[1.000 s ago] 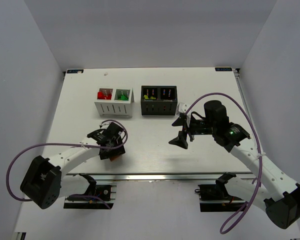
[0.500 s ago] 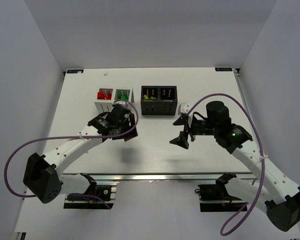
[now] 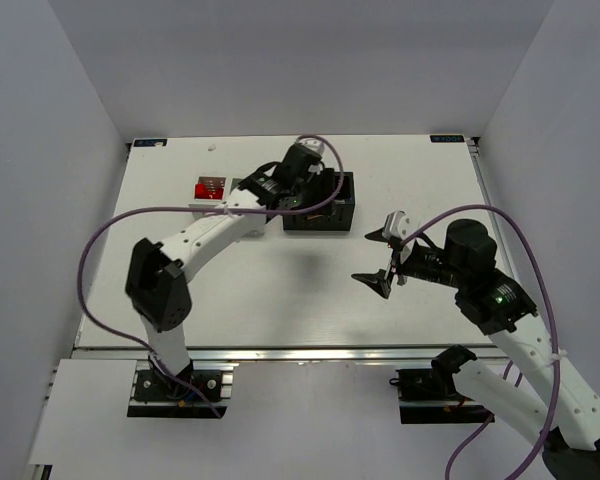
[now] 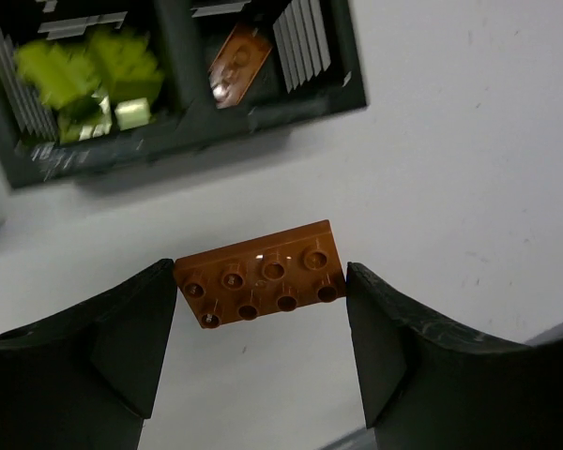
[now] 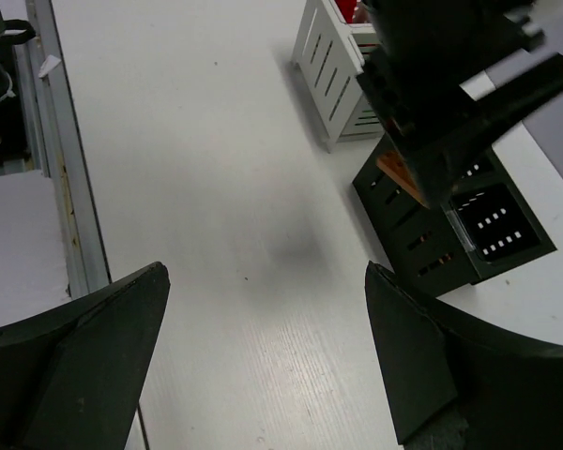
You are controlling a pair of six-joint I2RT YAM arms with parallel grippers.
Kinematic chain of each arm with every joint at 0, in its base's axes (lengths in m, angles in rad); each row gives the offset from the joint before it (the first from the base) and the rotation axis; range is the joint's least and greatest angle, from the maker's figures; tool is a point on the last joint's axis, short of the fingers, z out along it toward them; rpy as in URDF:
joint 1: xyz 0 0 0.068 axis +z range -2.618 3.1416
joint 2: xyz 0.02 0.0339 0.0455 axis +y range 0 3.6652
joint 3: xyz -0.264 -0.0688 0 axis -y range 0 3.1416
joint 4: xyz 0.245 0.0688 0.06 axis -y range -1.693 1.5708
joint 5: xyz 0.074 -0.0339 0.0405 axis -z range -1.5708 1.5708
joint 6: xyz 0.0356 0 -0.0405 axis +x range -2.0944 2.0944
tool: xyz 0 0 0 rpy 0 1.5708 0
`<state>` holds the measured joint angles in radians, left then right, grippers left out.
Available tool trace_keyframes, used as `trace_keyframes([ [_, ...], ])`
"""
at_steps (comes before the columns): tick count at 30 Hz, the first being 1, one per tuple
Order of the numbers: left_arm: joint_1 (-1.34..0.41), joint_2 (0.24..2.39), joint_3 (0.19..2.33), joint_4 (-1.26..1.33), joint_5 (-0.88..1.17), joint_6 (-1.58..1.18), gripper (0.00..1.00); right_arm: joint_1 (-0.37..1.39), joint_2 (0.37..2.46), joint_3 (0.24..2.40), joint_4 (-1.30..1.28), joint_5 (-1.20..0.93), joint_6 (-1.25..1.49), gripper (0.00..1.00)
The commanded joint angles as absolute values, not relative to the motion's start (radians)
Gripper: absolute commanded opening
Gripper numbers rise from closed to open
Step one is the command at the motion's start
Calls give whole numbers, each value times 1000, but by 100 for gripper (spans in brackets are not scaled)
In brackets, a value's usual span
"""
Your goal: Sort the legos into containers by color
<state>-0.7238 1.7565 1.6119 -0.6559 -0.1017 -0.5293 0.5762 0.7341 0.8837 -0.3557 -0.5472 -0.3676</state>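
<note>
Top external view: a white desk [image 3: 180,300] carries two robot arms bolted at its near edge. The left white-and-black arm [image 3: 210,228] stretches far across the desk towards the back, over two small perforated boxes. The right white-and-black arm [image 3: 500,300] is bent to the right of the desk's middle, well apart from the boxes.

A black twin-compartment plastic box [image 3: 342,200] is partly hidden by the left arm. Just to its left sits a white twin-compartment plastic box [image 3: 195,207], also partly covered, with red studded plastic bricks [image 3: 209,188] showing in its left compartment.

The left claw [image 3: 315,190] hangs at the black box. In the left wrist view, its two fingers clamp the short ends of a flat brown-orange studded brick [image 4: 261,279], held in the air, studs facing the camera, near the box. In that view, one compartment holds yellow-green bricks [image 4: 89,80], the other a second brown-orange brick [image 4: 239,64].

The right claw [image 3: 385,255] hangs above bare desk, fingers spread wide, holding nothing.
</note>
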Motion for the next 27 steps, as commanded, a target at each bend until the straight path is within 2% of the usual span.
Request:
trace_keyframes([
  [1,-747,1848,1782,-650,-115,-439,37,575,704,861,-307,-502,-353,89],
  [6,-755,2022,2021,-658,-143,-393,37,575,703,856,-307,-499,-353,89],
  [12,-755,2121,2163,-647,-208,-345,39,575,703,853,-307,-509,-353,89],
  [27,-753,2212,2221,-626,-245,-298,46,575,704,848,-304,-522,-356,89],
])
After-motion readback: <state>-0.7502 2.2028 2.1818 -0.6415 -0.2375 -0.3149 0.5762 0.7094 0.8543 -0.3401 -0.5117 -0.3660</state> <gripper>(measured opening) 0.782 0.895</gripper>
